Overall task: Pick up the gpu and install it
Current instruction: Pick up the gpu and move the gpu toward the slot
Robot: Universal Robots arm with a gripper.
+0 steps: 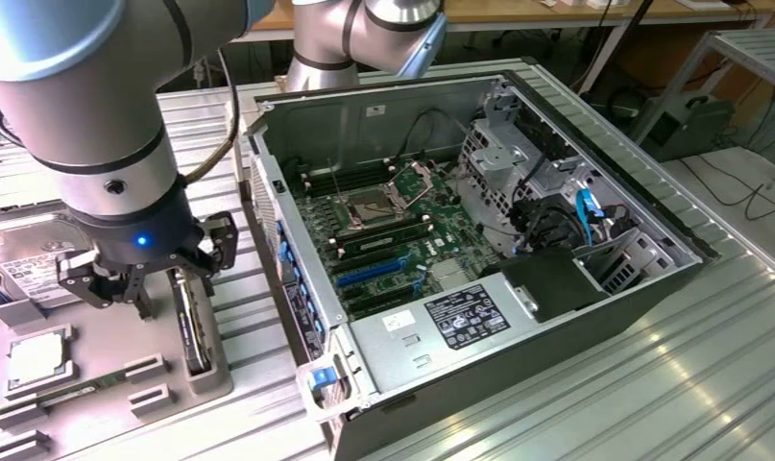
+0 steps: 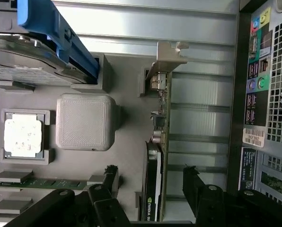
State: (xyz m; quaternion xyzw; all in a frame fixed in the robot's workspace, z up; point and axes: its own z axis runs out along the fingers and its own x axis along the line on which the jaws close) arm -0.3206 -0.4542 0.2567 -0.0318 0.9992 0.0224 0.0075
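Arm (image 1: pixel 86 115) hangs vertical, jaws spread wide above the edge-standing gpu (image 2: pixel 153 189).

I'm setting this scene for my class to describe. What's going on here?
A robot arm's pincer hangs open over a gray holder, one finger on each side of the gpu, which stands on edge in its slot. Nothing is gripped yet. The open computer case sits beside the holder, to the exterior view's right.
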